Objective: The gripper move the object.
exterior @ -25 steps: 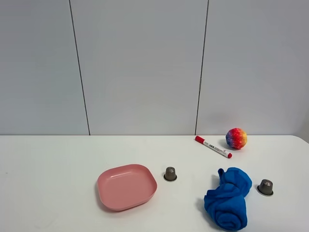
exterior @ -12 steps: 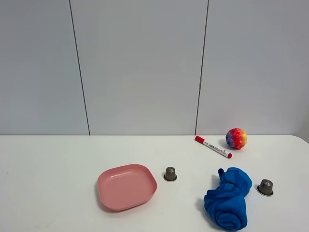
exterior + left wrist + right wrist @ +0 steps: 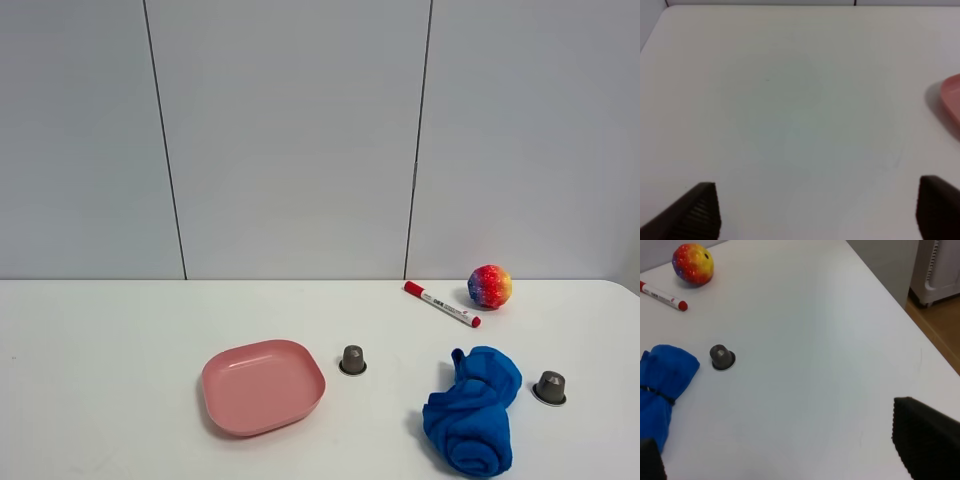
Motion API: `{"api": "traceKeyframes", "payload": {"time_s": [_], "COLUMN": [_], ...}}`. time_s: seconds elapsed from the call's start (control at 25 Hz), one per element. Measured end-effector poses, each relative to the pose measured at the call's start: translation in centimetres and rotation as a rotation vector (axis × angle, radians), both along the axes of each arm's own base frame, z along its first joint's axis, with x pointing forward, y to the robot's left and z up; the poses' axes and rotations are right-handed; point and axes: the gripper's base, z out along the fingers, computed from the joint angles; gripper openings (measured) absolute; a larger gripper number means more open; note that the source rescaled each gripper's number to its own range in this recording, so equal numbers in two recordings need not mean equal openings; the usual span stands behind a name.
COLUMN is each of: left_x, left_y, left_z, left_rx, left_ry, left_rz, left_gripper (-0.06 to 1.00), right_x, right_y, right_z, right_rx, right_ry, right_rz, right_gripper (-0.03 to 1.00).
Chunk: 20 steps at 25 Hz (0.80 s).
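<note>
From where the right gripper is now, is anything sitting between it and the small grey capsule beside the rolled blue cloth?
Nothing visible does. In the right wrist view, only bare white table lies between the right gripper and the small grey capsule. The rolled blue cloth lies beside the capsule, apart from it.

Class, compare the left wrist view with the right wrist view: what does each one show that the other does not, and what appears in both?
Only the left wrist view shows the edge of the pink plate. Only the right wrist view shows the multicoloured ball, the red marker, one grey capsule, the blue cloth and the table's edge with floor beyond. Both show the white table and an open hand's dark fingertips: left hand, right hand.
</note>
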Motion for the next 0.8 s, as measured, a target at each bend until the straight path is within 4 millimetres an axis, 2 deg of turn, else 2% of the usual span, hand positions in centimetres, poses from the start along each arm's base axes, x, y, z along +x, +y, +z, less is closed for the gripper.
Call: {"api": "traceKeyframes", "payload": {"time_s": [0.8], "left_x": [0.0], "left_y": [0.0], "left_z": [0.0], "left_rx": [0.0], "left_ry": [0.0], "left_rz": [0.0], "left_gripper": [1.0], "right_x": [0.06], "right_y": [0.34], "right_z": [-0.13], "right_rx": [-0.02], "right_ry": [0.007], "right_rz": [0.053], "right_gripper": [0.71]}}
